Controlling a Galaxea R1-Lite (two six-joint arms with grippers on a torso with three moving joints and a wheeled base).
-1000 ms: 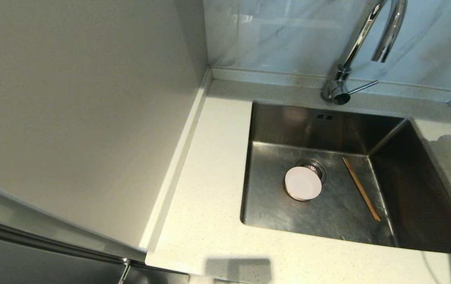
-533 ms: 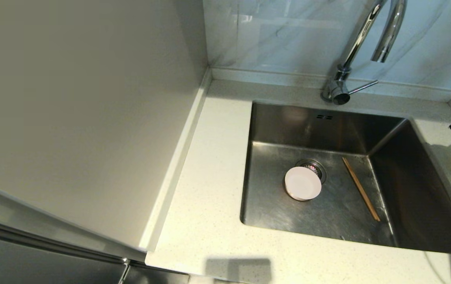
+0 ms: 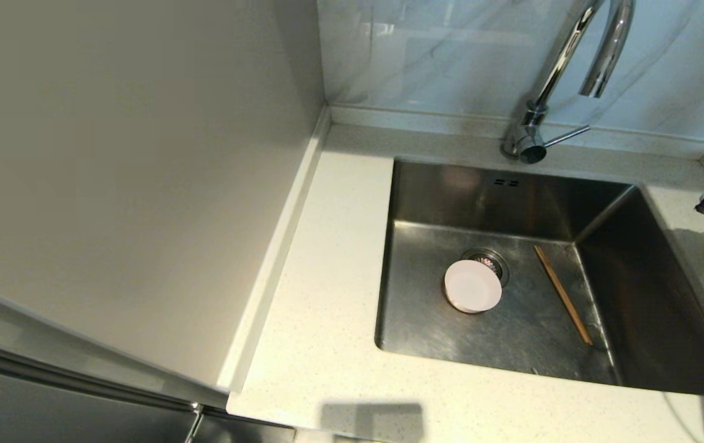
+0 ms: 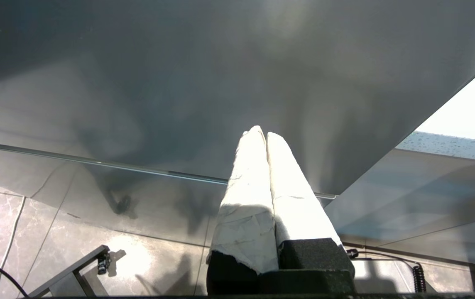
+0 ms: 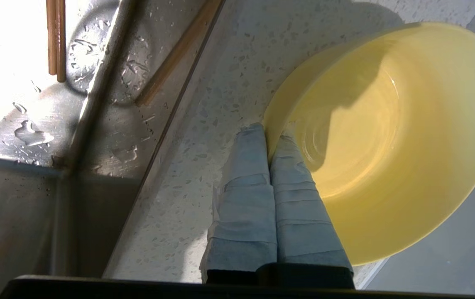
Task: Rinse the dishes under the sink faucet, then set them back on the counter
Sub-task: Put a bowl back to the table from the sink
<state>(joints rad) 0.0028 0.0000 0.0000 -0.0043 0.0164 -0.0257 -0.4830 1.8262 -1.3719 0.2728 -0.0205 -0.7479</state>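
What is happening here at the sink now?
The right gripper, jaws shut on the rim of the yellow bowl, holds it over the counter to the right of the sink. The pink bowl and the chopsticks lie in the sink. The left gripper is parked, away from the sink.

Two grippers, left gripper (image 4: 261,135) and right gripper (image 5: 271,133): tapered fingers wrapped in pale tape on black blocky bases.
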